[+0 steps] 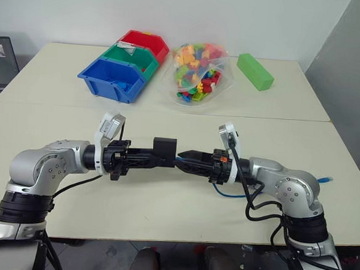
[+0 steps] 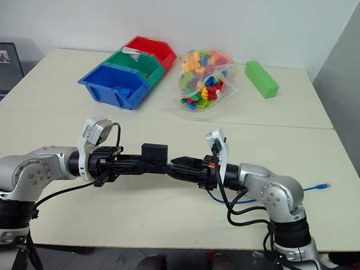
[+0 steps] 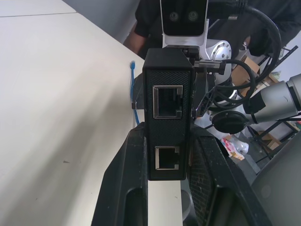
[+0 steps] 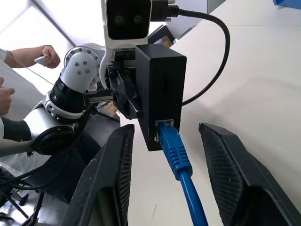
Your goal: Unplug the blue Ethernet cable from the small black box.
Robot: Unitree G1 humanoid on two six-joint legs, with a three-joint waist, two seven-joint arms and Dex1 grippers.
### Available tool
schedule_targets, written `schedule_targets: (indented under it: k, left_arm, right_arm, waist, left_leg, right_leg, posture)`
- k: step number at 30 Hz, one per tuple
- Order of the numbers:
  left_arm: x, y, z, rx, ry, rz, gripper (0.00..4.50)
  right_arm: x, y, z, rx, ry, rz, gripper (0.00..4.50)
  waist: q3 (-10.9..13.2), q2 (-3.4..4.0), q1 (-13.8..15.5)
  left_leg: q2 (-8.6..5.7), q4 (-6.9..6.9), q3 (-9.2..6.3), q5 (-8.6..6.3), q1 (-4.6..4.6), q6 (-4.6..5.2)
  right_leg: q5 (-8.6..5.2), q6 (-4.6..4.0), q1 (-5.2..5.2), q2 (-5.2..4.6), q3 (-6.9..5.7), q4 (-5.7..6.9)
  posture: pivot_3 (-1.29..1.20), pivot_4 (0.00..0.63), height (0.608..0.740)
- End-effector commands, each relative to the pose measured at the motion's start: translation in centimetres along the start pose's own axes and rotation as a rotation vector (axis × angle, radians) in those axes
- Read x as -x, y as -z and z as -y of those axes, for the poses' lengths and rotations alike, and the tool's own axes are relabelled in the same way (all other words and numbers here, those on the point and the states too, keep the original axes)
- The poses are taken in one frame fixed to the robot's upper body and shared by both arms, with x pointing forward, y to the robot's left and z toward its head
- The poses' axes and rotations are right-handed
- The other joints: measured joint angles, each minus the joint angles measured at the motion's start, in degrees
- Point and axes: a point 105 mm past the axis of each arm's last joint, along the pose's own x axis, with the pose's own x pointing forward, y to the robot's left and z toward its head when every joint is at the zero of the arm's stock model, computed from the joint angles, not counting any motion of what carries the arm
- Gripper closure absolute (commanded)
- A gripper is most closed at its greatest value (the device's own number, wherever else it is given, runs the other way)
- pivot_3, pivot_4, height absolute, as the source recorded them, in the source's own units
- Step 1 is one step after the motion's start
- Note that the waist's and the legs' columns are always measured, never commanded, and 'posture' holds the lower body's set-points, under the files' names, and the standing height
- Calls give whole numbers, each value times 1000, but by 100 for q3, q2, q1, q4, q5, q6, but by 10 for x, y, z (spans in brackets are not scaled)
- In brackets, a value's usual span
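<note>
The small black box (image 1: 165, 147) is held level above the table, and my left gripper (image 1: 166, 162) is shut on its lower part. In the left wrist view the box (image 3: 169, 94) shows two empty ports on this face. The blue Ethernet cable (image 4: 176, 155) is plugged into the box's opposite face (image 4: 160, 89). My right gripper (image 4: 167, 129) points at that face, open, with one finger on each side of the plug and a gap to it on both sides. The cable runs back under my right arm, and its far end (image 2: 320, 185) lies on the table.
Blue (image 1: 113, 79), green (image 1: 133, 57) and red (image 1: 146, 43) bins stand at the back of the table (image 1: 162, 208). Beside them are a clear bag of coloured bricks (image 1: 197, 71) and a green block (image 1: 255, 71). A laptop (image 1: 0, 60) sits far left. A person's hand (image 4: 47, 56) shows behind my left arm.
</note>
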Motion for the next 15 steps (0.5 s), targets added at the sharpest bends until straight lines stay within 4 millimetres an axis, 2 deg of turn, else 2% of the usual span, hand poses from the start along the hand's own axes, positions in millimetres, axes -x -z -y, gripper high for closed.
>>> schedule_targets:
  k: [1, 2, 6, 7, 13, 15]
  left_arm:
    - [-3, -10, 7, -50, 26, 13, 3731]
    - [-3, -10, 7, -50, 26, 13, 3731]
    - [-3, -10, 7, -51, 27, 13, 3731]
    - [-3, -10, 7, -51, 27, 13, 3731]
    - [-3, -11, 7, -51, 28, 14, 3731]
    - [-2, -10, 7, -51, 28, 13, 3731]
  right_arm:
    - [1, -4, -7, 21, -34, 14, 2188]
    - [1, -3, -7, 21, -33, 14, 2188]
    - [1, -4, -7, 23, -35, 13, 2844]
    - [1, -4, -8, 23, -36, 13, 3150]
    - [0, -4, -9, 24, -45, 10, 4296]
    - [0, -4, -10, 23, -51, 8, 4410]
  waist:
    - [0, 0, 0]
    - [0, 0, 0]
    - [0, 0, 0]
    - [0, 0, 0]
    - [0, 0, -1]
    - [0, 0, 0]
  left_leg:
    - [0, 0, 0, 0, 0, 0]
    - [0, 0, 0, 0, 0, 0]
    - [0, 0, 0, 0, 0, 0]
    - [0, 0, 0, 0, 0, 0]
    - [0, 0, 0, 0, 0, 0]
    - [0, 0, 0, 0, 0, 0]
  right_leg:
    - [0, 0, 0, 0, 0, 0]
    - [0, 0, 0, 0, 0, 0]
    - [0, 0, 0, 0, 0, 0]
    - [0, 0, 0, 0, 0, 0]
    - [0, 0, 0, 0, 0, -1]
    - [0, 0, 0, 0, 0, 0]
  posture:
    - [0, 150, 740]
    - [0, 150, 740]
    - [0, 150, 740]
    - [0, 150, 740]
    - [0, 150, 740]
    - [0, 150, 740]
